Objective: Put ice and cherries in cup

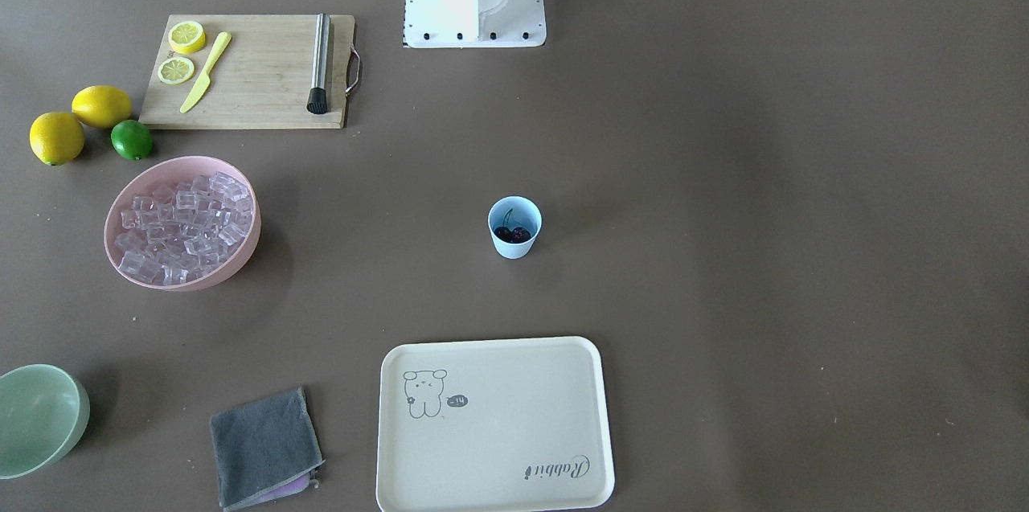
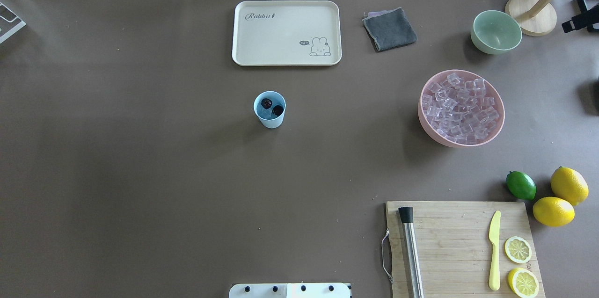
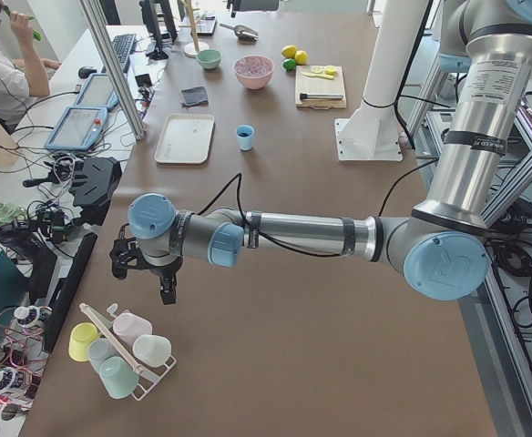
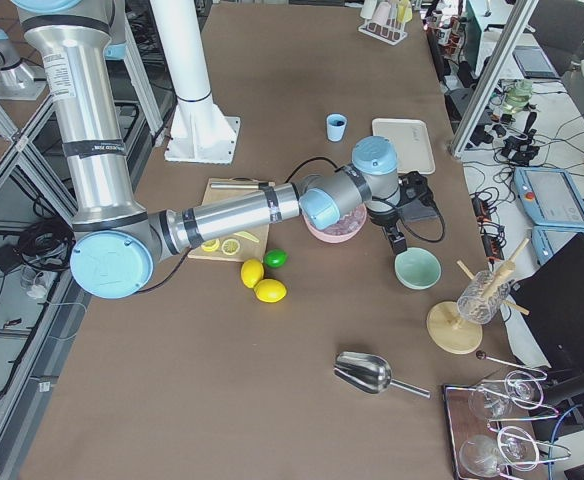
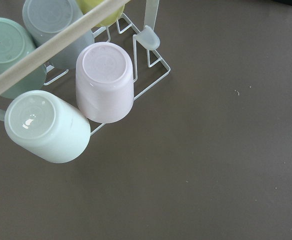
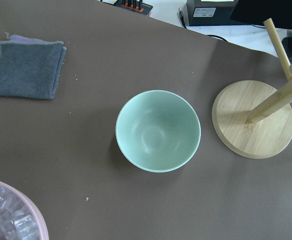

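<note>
1. Cherries are in the cup: both dark fruits sit down inside it. The cup stands upright mid-counter, near the tray on the robot's side of it.
2. Ice is nearly all heaped in the pink bowl, well off to the robot's right. From overhead there's a pale, glassy patch beside the cherries that looks like a cube or so (too small to count).
3. My read: the cherry half is done and the ice half is at least begun, so this looks at or near the finish. Only more ice could be left.
4. Left fingers hang above the cup rack at the far left end, well apart from the cup. They show only from the side, but they're open.
5. Right fingers hover between the pink bowl and the green bowl. Again it's a side view only, but they're open. The wrist camera looks straight down into the green bowl.
6. The counter is matte brown with a few pale specks. At the robot's right sits a board with lemon slices, a yellow knife and a steel muddler. Two lemons and a lime lie beside it. Past the bowls are a grey cloth, a wooden stand and a metal scoop.
7. The room is a lab: metal frame posts, cables and tablets along the operators' side, and a person seated at a desk.
</note>
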`<state>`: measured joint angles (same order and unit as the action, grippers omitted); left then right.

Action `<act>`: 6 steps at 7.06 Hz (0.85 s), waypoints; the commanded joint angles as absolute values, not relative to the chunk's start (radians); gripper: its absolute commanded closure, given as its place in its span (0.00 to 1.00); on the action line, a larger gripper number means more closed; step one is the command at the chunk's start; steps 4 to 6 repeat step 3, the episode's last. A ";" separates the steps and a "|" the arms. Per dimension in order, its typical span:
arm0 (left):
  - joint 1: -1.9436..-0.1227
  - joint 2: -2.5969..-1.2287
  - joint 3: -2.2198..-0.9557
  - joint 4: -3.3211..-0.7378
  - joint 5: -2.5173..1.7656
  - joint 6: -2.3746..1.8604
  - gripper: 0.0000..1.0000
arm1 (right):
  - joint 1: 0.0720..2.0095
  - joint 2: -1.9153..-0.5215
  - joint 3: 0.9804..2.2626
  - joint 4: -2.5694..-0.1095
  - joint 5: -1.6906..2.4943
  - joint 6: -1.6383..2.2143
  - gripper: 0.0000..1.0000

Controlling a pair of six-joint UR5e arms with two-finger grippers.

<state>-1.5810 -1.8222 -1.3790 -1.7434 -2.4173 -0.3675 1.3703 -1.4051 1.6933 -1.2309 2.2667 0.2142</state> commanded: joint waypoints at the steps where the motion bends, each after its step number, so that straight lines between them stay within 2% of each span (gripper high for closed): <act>1: -1.578 -1.856 -1.353 -1.739 -2.416 -0.365 0.02 | 1.385 -1.407 1.698 -1.230 2.264 0.215 0.00; 3: -1.586 -1.853 -1.365 -1.743 -2.427 -0.365 0.02 | 1.427 -1.477 1.791 -1.233 2.282 0.215 0.00; 6: -1.586 -1.853 -1.365 -1.743 -2.427 -0.365 0.02 | 1.427 -1.477 1.791 -1.233 2.282 0.215 0.00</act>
